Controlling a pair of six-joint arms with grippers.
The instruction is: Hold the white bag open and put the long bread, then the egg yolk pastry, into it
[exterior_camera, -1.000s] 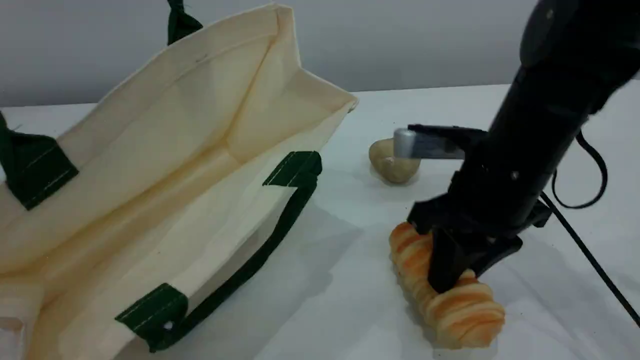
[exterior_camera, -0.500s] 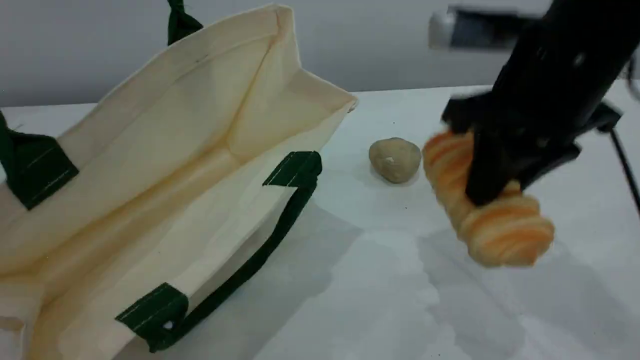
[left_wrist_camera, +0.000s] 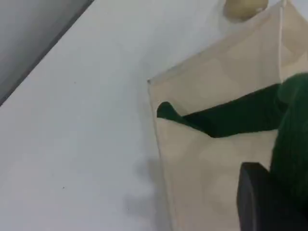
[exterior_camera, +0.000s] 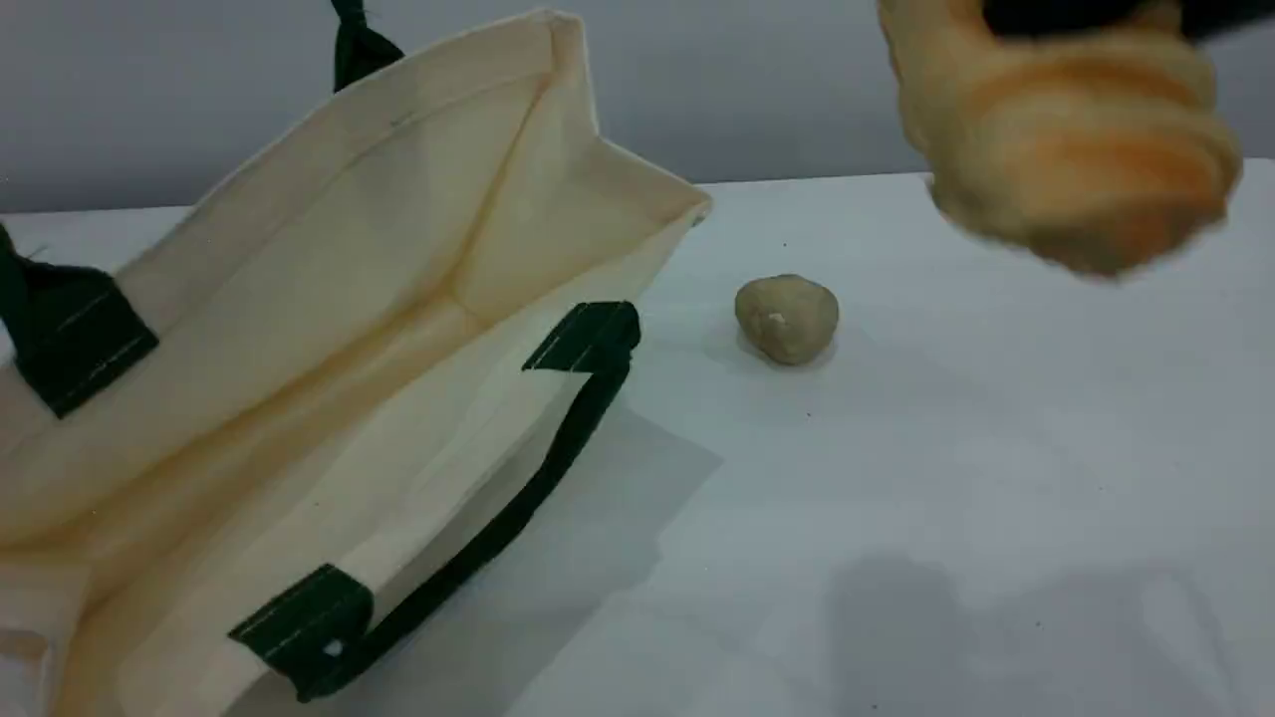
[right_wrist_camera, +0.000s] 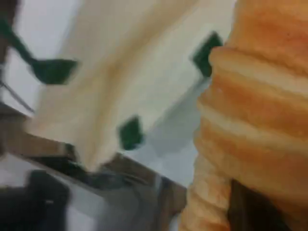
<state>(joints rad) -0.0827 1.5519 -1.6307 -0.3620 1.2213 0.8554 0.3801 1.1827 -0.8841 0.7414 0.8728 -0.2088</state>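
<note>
The bread (exterior_camera: 1066,129) is a long loaf with twisty ridges, striped orange-brown and pale yellow. It is up in the air at the far right, high over the white worktop (exterior_camera: 946,478), and it looks blurry. The right pincer (exterior_camera: 1081,15) is clenched on it from above, and only a dark bit of that pincer shows at the top edge. The pastry (exterior_camera: 787,319) is a small, lumpy, beige ball with a white spot on top. It sits on the worktop, lower than the bread and to its left. It is near the bag (exterior_camera: 329,299) but not touching it. The bag is big and cream-white, with dark green straps and green tabs. It lies on the left with its mouth wide open, facing near and right. The left pincer (left_wrist_camera: 257,202) is clenched on the far strap (exterior_camera: 354,45) and holds the top side of the bag up. The near strap (exterior_camera: 538,478) hangs loose from the near rim of the bag's mouth. The bag's far right corner sticks out toward the pastry. The air between the bread and the bag's mouth is open. A wide stretch of worktop runs near and right of the pastry.
</note>
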